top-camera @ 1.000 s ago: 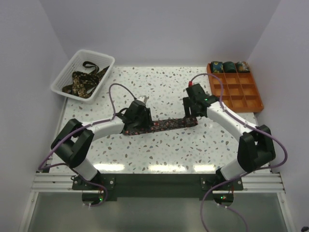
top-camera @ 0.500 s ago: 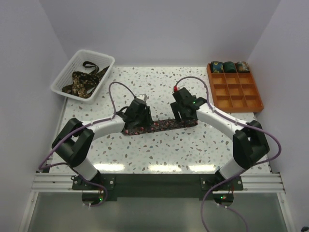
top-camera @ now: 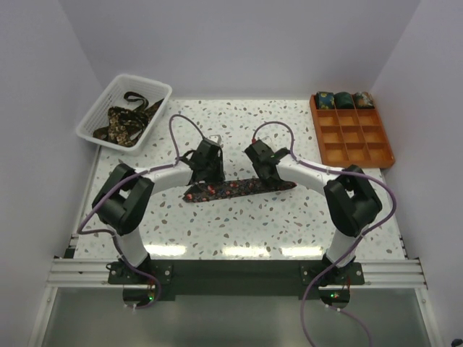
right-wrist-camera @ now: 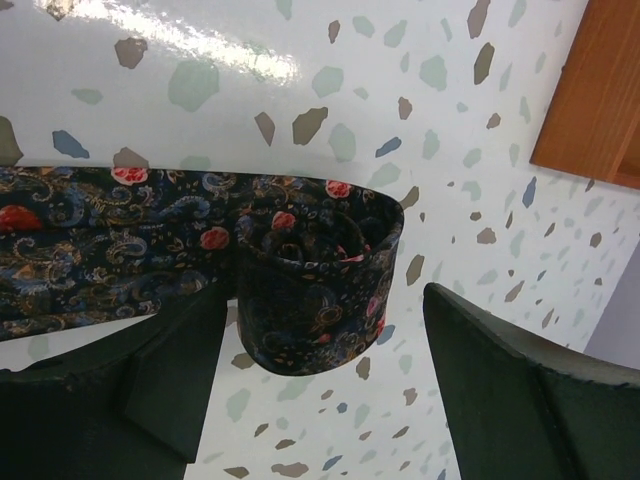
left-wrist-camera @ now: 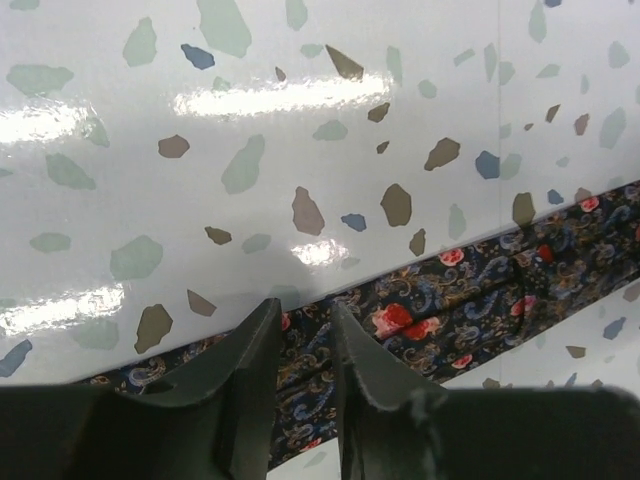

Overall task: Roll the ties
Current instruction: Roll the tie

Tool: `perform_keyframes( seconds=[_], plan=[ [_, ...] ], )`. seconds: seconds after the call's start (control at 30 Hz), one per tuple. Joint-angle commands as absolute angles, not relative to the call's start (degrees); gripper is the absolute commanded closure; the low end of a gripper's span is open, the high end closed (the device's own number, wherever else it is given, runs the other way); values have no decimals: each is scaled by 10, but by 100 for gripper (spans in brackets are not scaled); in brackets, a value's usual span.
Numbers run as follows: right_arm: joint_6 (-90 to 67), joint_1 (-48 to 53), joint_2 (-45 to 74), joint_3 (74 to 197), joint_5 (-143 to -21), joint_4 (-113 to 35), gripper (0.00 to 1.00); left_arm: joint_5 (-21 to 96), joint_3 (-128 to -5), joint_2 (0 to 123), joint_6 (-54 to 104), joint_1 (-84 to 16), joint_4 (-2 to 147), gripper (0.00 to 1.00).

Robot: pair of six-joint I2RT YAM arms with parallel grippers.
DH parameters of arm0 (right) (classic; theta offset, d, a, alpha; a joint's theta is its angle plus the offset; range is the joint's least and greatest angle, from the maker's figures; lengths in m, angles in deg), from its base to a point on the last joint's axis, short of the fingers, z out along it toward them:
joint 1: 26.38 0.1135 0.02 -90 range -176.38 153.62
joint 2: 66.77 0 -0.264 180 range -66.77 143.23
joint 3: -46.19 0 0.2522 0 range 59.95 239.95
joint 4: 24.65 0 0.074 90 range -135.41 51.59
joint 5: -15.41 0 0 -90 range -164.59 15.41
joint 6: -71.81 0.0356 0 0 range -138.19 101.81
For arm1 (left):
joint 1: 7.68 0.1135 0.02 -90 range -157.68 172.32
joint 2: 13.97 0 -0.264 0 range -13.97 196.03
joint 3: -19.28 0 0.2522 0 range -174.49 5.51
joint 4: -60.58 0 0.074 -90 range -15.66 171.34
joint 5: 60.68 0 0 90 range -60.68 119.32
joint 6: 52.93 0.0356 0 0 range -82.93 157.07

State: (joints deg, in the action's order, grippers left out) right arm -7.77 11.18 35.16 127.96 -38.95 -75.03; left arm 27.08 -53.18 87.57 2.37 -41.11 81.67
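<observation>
Slack is the risk: the left gripper (left-wrist-camera: 305, 312) holds its jaws nearly together over the flat tie (top-camera: 239, 189) toward its left end, and I cannot tell whether they nip the cloth. The right gripper (right-wrist-camera: 315, 300) has its jaws spread wide around the loose starter roll (right-wrist-camera: 310, 265) at the tie's right end. If they push off-centre, the roll could spring open or skew. Beyond, 3 finished rolls (top-camera: 343, 100) sit in the orange tray (top-camera: 362, 147).

Basket (top-camera: 100, 105) back-left, orange tray (top-camera: 362, 137) back-right on table (top-camera: 239, 224).
</observation>
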Motion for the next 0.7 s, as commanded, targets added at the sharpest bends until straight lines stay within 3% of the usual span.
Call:
perform_keyframes(
  seconds=[0.0,0.67],
  plan=[
    [-70,116,354,1303,-355,-753,17,273,-551,893,49,-407,830,70],
    [-70,119,372,1303,-357,-752,18,260,-535,846,44,-408,839,72]
  ],
)
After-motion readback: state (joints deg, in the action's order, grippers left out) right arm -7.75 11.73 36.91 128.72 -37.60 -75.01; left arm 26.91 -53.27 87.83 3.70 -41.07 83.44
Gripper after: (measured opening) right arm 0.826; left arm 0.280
